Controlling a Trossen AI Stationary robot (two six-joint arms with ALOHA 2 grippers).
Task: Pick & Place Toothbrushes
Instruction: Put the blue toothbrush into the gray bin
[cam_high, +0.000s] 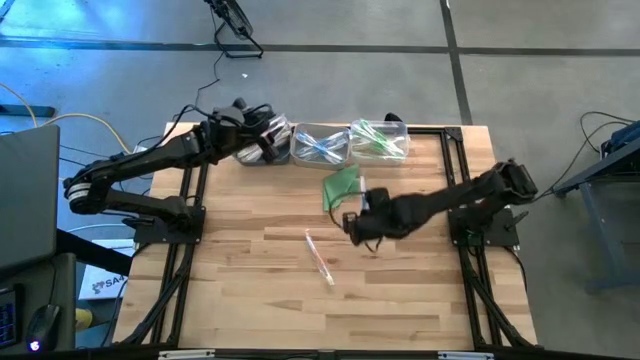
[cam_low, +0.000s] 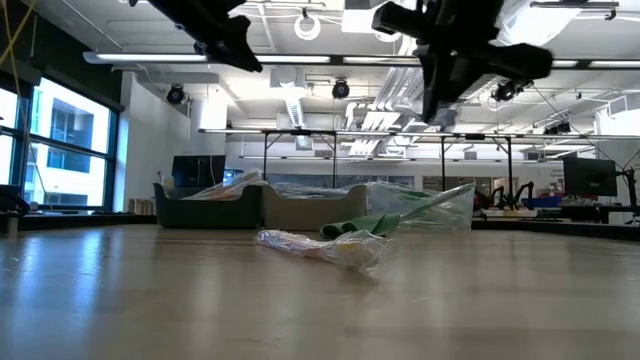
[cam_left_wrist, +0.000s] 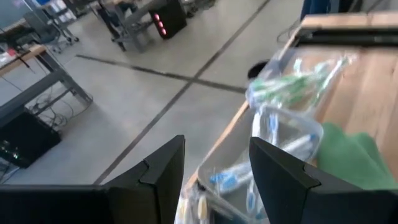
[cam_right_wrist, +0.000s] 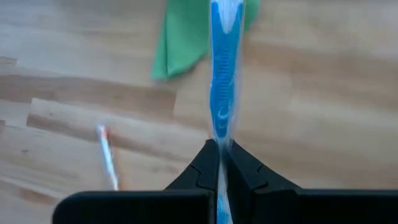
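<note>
My right gripper (cam_high: 353, 226) hangs above the middle of the table, shut on a blue toothbrush (cam_right_wrist: 221, 74) in a clear wrapper. A pink-orange toothbrush (cam_high: 320, 258) lies flat on the wood nearer the front, also seen in the right wrist view (cam_right_wrist: 107, 155) and the low view (cam_low: 335, 247). At the far edge stand three containers; one holds blue toothbrushes (cam_high: 320, 146), one green toothbrushes (cam_high: 380, 138). My left gripper (cam_left_wrist: 216, 177) hovers open over the leftmost container (cam_high: 262, 148), touching nothing. My right gripper pinches the blue toothbrush between the two fingers. The fingers slant down from above and lie along the brush, which sticks out past the fingertips. The brush is lifted clear of the table.
A folded green cloth (cam_high: 342, 185) lies on the table between the containers and my right gripper, also in view from the right wrist (cam_right_wrist: 180, 37). The table's near half is bare wood apart from the pink-orange toothbrush. Black frame rails (cam_high: 455, 170) run along both sides.
</note>
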